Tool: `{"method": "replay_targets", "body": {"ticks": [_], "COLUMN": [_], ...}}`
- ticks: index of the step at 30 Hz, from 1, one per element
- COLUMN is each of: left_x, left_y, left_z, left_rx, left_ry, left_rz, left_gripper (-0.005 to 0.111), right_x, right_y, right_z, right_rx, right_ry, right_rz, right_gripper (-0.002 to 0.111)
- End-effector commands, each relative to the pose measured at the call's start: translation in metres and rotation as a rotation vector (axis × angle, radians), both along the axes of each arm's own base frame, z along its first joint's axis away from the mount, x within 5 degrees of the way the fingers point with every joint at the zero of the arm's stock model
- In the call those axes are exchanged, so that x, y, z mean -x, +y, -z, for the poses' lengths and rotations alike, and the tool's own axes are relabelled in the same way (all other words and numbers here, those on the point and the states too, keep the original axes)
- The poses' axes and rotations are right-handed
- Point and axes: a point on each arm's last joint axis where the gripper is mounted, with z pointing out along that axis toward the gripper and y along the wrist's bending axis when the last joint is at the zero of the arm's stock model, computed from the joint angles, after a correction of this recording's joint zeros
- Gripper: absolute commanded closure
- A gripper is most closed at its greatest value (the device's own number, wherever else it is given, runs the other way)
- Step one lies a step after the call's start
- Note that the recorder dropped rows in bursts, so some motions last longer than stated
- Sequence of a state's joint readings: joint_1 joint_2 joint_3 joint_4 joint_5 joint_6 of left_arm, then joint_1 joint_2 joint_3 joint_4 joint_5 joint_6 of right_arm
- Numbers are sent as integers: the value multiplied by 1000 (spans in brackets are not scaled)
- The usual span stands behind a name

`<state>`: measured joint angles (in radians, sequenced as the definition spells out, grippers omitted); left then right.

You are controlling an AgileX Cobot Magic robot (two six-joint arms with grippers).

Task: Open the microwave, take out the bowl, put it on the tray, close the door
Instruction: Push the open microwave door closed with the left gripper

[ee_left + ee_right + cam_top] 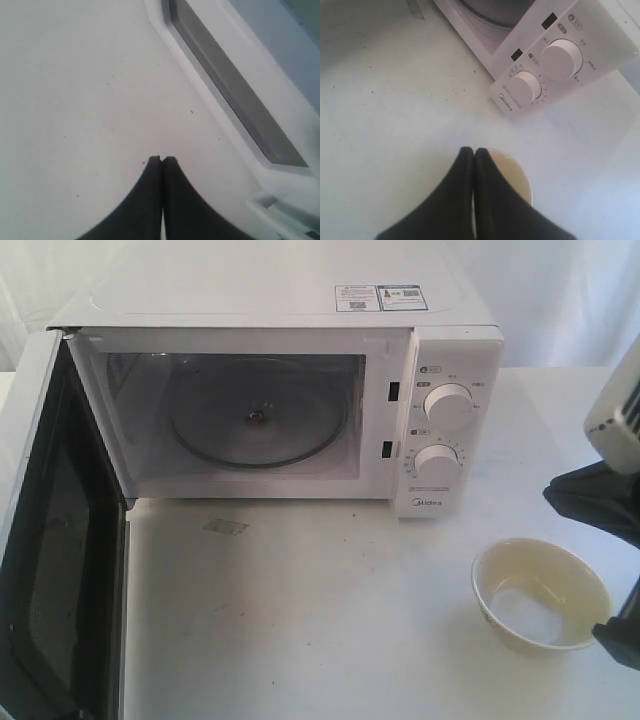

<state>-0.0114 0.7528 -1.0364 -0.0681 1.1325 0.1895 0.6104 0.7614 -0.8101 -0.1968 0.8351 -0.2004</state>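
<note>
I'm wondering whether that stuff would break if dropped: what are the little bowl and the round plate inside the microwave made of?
The bowl looks like glazed ceramic, possibly melamine: cream, smooth, faintly glossy. The round plate looks like clear glass: see-through, with shiny rings.

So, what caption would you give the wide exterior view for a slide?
Microwave with its door wide open, the cream bowl out on the table before the control panel.

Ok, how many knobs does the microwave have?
2. The upper knob and the lower knob sit one above the other at the right end of the microwave front. None appear hidden.
</note>
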Motion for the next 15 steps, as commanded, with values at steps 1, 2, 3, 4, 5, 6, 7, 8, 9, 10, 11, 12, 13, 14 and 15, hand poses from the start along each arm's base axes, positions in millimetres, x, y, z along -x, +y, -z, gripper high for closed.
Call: {"method": "replay_targets", "body": {"ticks": [1,2,3,4,5,6,7,8,9,10,11,12,13,14,15], "left_x": [-19,-24,-32,-39,-47,-61,-67,-79,-84,-92,-93,-94,-94,-93,-93], "left_y": [-3,-5,-7,-11,-16,-28,-38,-59,-67,-74,-76,-77,-76,-75,-74], "left_z": [14,16,20,24,27,32,32,22,15,3,-1,-3,-3,1,5], "left_rx": [71,96,135,171,222,329,405,599,680,777,808,832,825,783,745], "left_ry": [206,235,272,311,349,395,384,250,127,-76,-135,-157,-154,-133,-113], "left_rz": [-70,-86,-98,-97,-82,33,168,482,632,796,826,831,831,836,839], "left_gripper": [107,107,107,107,107,107,107,107,107,107,107,107,107,107,107], "right_x": [1,1,1,1,1,1,0,0,0,0,-1,-6,-10,-20,-29], "right_y": [-1,-1,-1,-1,-1,-1,-1,-1,-1,1,3,9,14,26,34], "right_z": [-2,-2,-2,-2,-2,-2,-2,-3,-3,-2,-2,0,3,11,13], "right_rx": [0,0,0,0,0,0,-1,-3,-4,-12,-27,-65,-95,-171,-214], "right_ry": [-16,-16,-16,-16,-16,-16,-17,-20,-22,-14,-13,-11,-14,-16,-46], "right_rz": [-2,-2,-2,-2,-2,-2,-2,-3,-3,-5,-10,-21,-30,-42,-49], "right_gripper": [108,108,108,108,108,108,108,108,108,108,108,108,108,108,108]}}
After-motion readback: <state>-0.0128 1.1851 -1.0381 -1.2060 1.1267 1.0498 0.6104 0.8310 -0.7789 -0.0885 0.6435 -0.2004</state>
